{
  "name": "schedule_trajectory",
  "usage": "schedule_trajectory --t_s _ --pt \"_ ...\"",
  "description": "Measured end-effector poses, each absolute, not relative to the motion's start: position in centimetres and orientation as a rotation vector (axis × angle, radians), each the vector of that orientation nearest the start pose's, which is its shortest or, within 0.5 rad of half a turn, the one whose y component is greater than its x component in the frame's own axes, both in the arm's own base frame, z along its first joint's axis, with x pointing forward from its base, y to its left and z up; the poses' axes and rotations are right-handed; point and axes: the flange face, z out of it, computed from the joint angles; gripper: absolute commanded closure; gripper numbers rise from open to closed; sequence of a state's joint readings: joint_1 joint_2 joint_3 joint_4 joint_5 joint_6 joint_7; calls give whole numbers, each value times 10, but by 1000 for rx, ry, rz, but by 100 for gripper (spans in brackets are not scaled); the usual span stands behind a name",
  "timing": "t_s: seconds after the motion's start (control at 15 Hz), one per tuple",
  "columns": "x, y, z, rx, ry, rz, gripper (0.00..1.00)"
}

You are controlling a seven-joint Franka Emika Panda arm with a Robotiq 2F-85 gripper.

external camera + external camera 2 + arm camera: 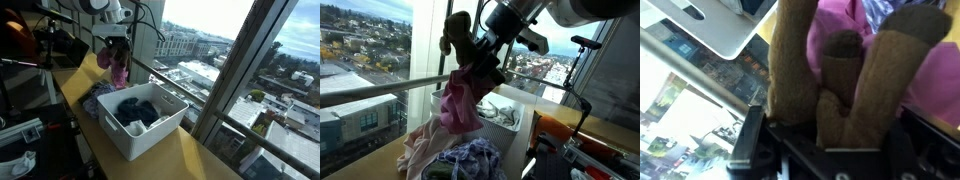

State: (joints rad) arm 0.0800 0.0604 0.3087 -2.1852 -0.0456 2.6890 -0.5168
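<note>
White arm (103, 7), black pincer (478, 58).

Daylit window (240, 60) overlooking city, wooden table (195, 160)

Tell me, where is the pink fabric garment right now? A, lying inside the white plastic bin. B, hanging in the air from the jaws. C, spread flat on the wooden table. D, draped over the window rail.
B: the pink fabric garment dangles from the closed jaws, lifted above the heap of clothes and outside the white plastic bin.
</note>
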Motion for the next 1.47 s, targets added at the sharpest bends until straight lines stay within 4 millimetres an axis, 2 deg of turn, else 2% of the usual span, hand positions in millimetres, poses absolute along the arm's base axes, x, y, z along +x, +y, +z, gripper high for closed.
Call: schedule_trajectory --t_s 0.13,0.27,0.47,0.73,1.27,1.47 --pt "512 259 423 -2709 -1486 -701 100" --pt "494 290 424 -2659 -1552 -686 100" --pt "477 312 409 -2620 -1609 -640 100" --pt "476 308 369 -2630 -1611 -524 100" --pt "498 277 258 -2669 -1552 -286 100" --pt "504 269 228 -2672 -1545 -233 100"
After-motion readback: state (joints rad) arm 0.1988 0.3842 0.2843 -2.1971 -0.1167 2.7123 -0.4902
